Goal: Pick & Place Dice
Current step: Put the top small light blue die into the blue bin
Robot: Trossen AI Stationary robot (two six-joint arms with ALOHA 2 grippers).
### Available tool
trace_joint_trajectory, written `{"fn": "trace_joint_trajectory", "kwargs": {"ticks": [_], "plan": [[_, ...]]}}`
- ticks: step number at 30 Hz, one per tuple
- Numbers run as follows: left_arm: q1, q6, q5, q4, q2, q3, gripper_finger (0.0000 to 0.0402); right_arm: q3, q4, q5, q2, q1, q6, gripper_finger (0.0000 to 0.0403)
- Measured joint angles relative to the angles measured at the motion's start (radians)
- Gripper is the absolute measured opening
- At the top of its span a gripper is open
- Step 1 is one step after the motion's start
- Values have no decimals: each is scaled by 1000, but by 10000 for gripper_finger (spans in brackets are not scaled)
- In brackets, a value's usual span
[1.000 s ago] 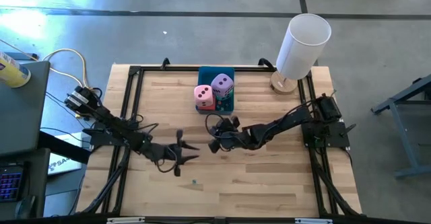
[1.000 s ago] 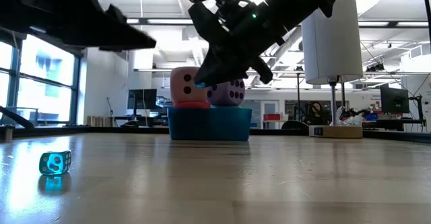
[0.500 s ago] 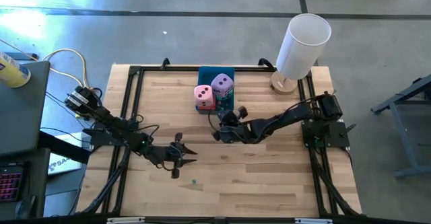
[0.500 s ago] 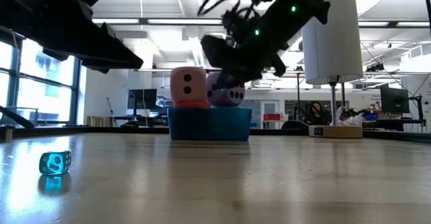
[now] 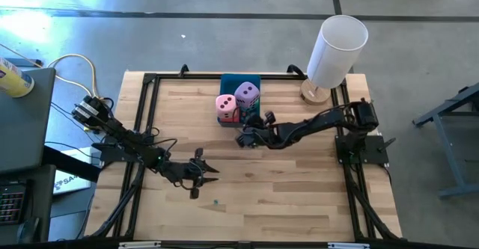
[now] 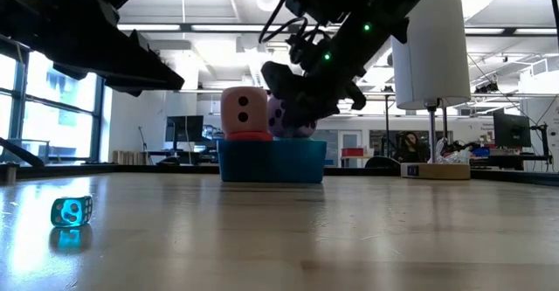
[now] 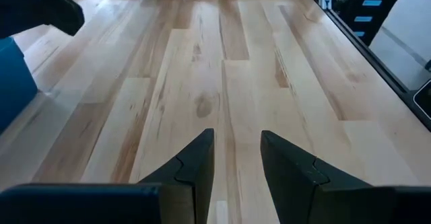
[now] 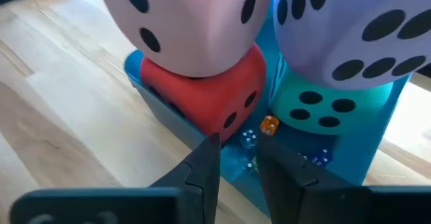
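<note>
Right hand [image 5: 245, 137], fingers slightly parted and empty, hovers beside the blue tray [image 5: 251, 81]; teal die [image 8: 323, 106] half hidden.

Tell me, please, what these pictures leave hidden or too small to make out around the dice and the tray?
- Low view: the blue tray wall hides the teal die and most of the red die.
- Low view: the right pincer covers part of the purple die.
- High view: the pink die hides most of the red one.
- Right wrist view: the tiny dice in the tray are too small to read.
</note>
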State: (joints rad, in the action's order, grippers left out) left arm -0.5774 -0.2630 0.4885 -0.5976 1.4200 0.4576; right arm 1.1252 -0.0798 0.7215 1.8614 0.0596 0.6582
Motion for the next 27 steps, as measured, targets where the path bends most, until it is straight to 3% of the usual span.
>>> {"fn": "trace_joint_trajectory", "kwargs": {"ticks": [14,19,23,27], "plan": [[0,-5,0,45,0,-1,116,0,-44,9,0,-3,-1,173],[0,-5,0,54,0,-1,116,0,-47,6,0,24,-17,182],[-6,-8,0,81,0,-1,116,3,-107,-10,-20,65,-3,183],[-18,-32,0,106,0,-1,116,-1,-307,-7,-53,100,128,182]]}}
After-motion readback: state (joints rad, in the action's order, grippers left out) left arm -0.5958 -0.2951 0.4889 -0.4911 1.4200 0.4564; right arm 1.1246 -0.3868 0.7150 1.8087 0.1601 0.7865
